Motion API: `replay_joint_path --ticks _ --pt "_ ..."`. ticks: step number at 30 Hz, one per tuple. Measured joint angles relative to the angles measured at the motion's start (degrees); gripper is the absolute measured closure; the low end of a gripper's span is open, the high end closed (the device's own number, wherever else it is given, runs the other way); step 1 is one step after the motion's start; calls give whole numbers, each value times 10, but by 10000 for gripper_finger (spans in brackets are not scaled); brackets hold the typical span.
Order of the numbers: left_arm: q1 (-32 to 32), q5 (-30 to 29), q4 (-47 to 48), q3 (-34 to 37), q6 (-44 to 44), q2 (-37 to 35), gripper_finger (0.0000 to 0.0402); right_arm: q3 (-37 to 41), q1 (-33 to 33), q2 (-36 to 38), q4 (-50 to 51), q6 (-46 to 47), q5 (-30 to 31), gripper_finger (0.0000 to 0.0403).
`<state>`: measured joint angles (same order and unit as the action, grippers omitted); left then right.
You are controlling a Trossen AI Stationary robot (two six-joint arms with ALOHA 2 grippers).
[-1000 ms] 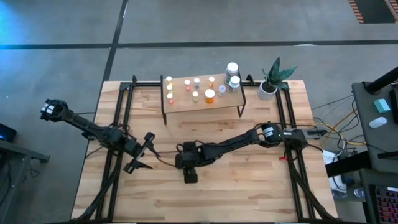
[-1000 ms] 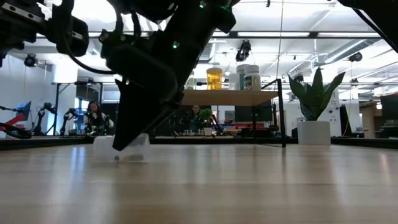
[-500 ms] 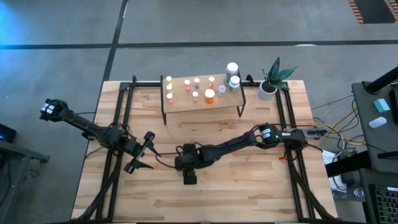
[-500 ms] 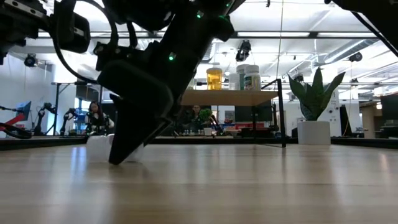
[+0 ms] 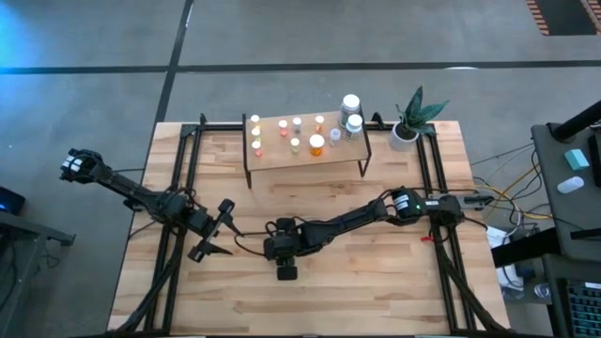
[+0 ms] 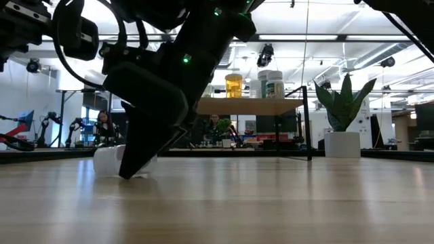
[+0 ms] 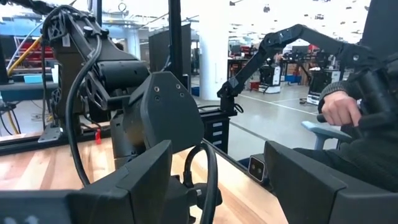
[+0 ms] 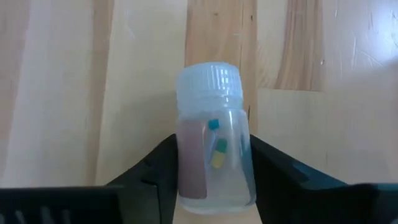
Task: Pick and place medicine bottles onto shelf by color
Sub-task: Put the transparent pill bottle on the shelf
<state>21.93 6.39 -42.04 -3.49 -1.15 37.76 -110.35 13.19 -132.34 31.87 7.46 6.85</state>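
- Looking straight down, high view: pale wood-plank table (image 5: 376, 282) on a black frame, set on a grey concrete floor (image 5: 282, 38) crossed by dark lines. Shelf (image 5: 305, 155) stands at the far middle of the table, carrying small medicine bottles (image 5: 296, 134) in loose rows, two larger white-capped ones at its right end. Potted plant (image 5: 407, 127) just beside that end. Left gripper (image 5: 214, 230) waits over the left-middle of the table, jaws spread wide and empty. Right gripper (image 5: 285, 268) is down at mid-table, well in front of the shelf.
- Low view: table runs flat toward a bright workshop with ceiling strip lights, benches and other arms; a person (image 6: 103, 129) sits far back. Right gripper's dark bulk comes down to the wood beside a pale vial (image 6: 108, 161).
- Left wrist view: table edge, a room of desks and monitors, and a person's hand (image 7: 339, 111) on a dark device.
- Right wrist view: clear vial (image 8: 214, 165) with a ribbed pale cap lies on the planks between the jaws, which sit against both its sides; coloured pills show inside.
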Motion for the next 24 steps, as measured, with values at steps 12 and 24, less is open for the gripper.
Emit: replay_joint_path --ticks 12,24 --pt "0 2 0 -6 0 -5 162 18 4 53 -18 24 -12 250" --pt "0 3 6 -6 7 -16 162 246 8 190 -295 40 -8 251"
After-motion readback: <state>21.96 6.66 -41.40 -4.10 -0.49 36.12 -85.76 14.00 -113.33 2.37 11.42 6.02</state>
